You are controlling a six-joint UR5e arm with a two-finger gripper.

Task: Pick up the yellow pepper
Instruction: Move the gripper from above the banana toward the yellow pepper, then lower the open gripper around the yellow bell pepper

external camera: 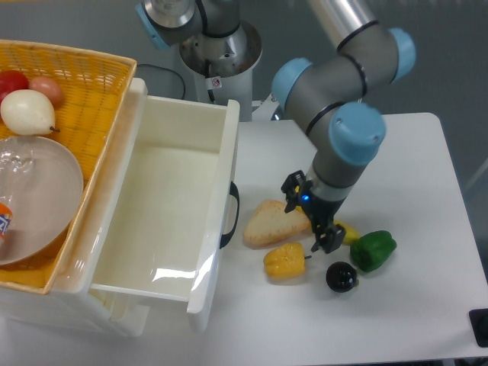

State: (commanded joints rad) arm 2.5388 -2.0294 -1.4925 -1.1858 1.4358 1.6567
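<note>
1. Camera view from above the table: the yellow pepper [285, 261] lies on the white table [427, 168], on its side, with its short dark stem pointing right toward a small black round object [341, 276]
2. Just above the pepper and touching or nearly touching it is a tan bread slice [273, 223], which sits beside the dark handle of the open white drawer [175, 206]
3. To the right of the pepper, a green pepper [373, 250] rests near the black object; a bit of yellow banana [348, 232] shows between the green pepper and the arm's tool, mostly hidden behind it
4. The gripper [325, 238] hangs well above the table, above and to the right of the yellow pepper, between the bread and the banana. Its dark fingers point down, and one fingertip looks close to the pepper's stem end from above, but it is well clear of the pepper
5. The fingers are seen almost edge-on, so I cannot tell if they are spread or closed; nothing is clearly held between them
6. At far left, a woven yellow basket [99, 84] holds a clear plate [46, 198], a pale onion-like item [27, 111] and red fruit [14, 81]
</note>
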